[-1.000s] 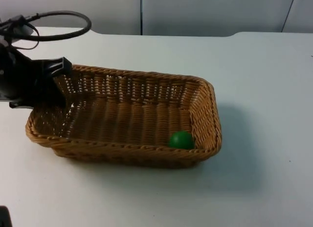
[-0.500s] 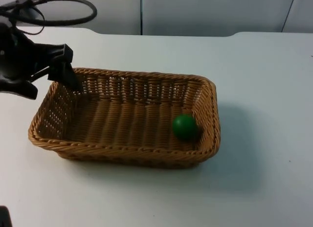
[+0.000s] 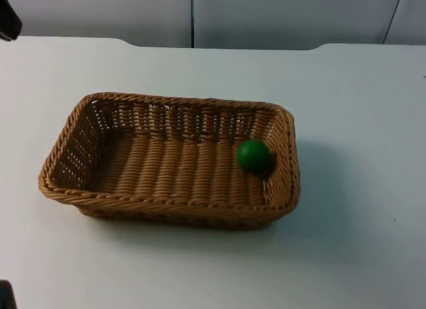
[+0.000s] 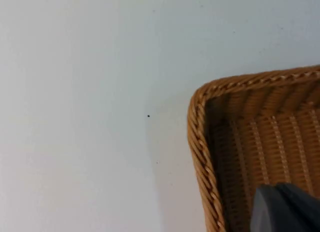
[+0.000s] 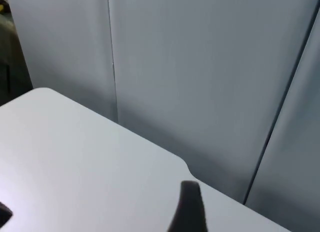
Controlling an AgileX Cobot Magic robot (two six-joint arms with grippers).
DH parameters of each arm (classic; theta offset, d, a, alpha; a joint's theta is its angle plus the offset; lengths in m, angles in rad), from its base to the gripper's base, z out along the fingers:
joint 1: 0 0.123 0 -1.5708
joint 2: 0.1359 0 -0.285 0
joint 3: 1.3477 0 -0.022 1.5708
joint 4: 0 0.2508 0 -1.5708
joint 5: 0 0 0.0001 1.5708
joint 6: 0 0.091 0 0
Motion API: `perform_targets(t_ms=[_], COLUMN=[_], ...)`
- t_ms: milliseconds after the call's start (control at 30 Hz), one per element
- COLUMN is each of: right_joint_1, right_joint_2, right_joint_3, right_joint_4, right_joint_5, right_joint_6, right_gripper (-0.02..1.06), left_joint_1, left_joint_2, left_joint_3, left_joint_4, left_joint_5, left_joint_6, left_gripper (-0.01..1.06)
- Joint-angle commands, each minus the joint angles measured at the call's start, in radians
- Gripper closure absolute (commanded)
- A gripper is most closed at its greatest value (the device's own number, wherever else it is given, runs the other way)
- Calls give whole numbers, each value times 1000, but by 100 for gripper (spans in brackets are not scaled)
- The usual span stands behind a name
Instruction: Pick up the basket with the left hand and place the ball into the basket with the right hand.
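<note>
Two tools, neither holding anything that I can see. My left tool hangs above the basket's corner, not touching the rim; I can't tell how far it's open, if at all. My right tool waits well off, pointing over the tabletop edge toward the grey partition wall; its opening I can't tell either. Basket sits flat on the tabletop, mid-left in the top view. Green ball lies inside it, against the right end wall. No labels or writing readable anywhere.
</note>
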Motion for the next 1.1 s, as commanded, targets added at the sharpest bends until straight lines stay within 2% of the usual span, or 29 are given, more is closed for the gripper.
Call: perform_targets(t_ms=[0,100,233,267,300,400,433,467,567,600,667,733,767,800,833,867,900,933,967,1067], right_joint_1=[2,2,2,2,2,2,2,2,2,2,2,2,2,10,20,28,59,77,77,145], right_joint_2=[-13,-20,-41,-41,-51,-71,-71,-78,-92,-92,-103,-111,-111,-120,-129,-137,-167,-189,-189,-304], right_joint_3=[-9,-9,-9,-9,-9,-9,-9,-9,-9,-9,-9,-9,-9,-9,-5,0,22,44,44,140], right_joint_4=[-11,-11,-14,-14,-14,-12,-12,-12,-12,-12,-26,-90,-90,-199,-302,-354,-477,-548,-548,-679], right_joint_5=[17,36,66,66,71,104,104,115,168,168,231,290,290,332,351,361,379,379,379,352], right_joint_6=[-6,-6,-6,-6,-6,-6,-6,-11,-56,-56,-56,-24,-24,70,128,161,243,283,283,421], right_gripper=[41,41,44,44,49,91,91,106,105,105,105,105,105,105,105,105,105,105,105,105], left_joint_1=[2,2,2,2,2,2,2,2,2,2,2,2,2,2,2,2,2,2,2,2], left_joint_2=[-63,-149,-428,-428,-464,-703,-703,-760,-950,-950,-1055,-1146,-1146,-1207,-1241,-1256,-1290,-1308,-1308,-1343], left_joint_3=[1,27,183,183,203,308,308,328,352,352,352,352,352,352,352,352,352,352,352,361], left_joint_4=[12,8,15,15,15,15,15,15,21,21,25,42,42,62,84,98,142,169,169,208], left_joint_5=[59,82,69,69,66,91,91,118,206,206,247,282,282,300,311,313,320,327,327,350], left_joint_6=[-10,-19,-19,-19,-19,-19,-19,-19,-19,-19,-20,-31,-31,-48,-66,-79,-130,-151,-151,-165], left_gripper=[105,105,105,105,105,105,105,105,105,105,105,105,105,105,105,105,105,105,105,105])
